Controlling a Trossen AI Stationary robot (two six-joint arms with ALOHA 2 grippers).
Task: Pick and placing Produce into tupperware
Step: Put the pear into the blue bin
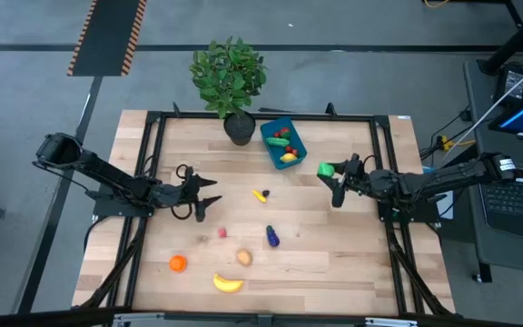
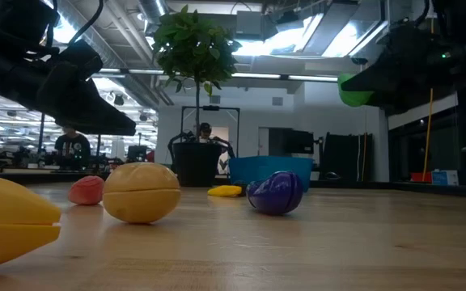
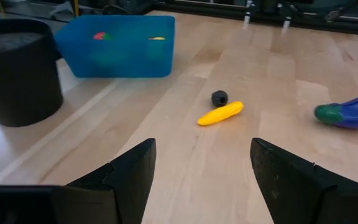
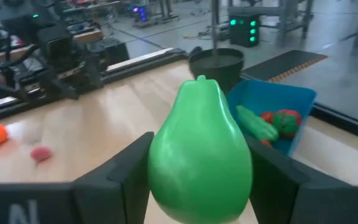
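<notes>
The right claw [image 1: 331,173] is clamped on a green pear [image 4: 201,162], held clear above the table [image 1: 334,259]. The fruit is smooth, glossy plastic, broad at the base and tapering to a narrow neck, and it bulges out past both fingers. The blue container [image 1: 283,142] sits ahead of this claw, near but not yet under it, just beside the dark plant pot [image 1: 239,129]. It is an open tub with thin, slightly see-through walls and rounded corners, and it already holds a green cucumber [image 4: 256,123], a red piece and a yellow piece.

Risks, as judged from here:
- The slick, rounded pear may twist or slide out of the grip, since the fingers bear on curved plastic.
- A release short of the rim would send the pear rolling across the smooth wood.
- The light tub could be nudged aside if the claw or the fruit strikes its wall.
- The pot and plant stand close to the tub, so a wide approach may brush them.

The left claw [image 1: 205,196] hovers with its fingers apart and nothing between them. Ahead of it lie a small yellow fruit [image 3: 220,113] and a purple eggplant [image 3: 347,112]. An orange [image 1: 178,263], a potato [image 1: 243,258] and a banana [image 1: 227,283] lie farther off.
</notes>
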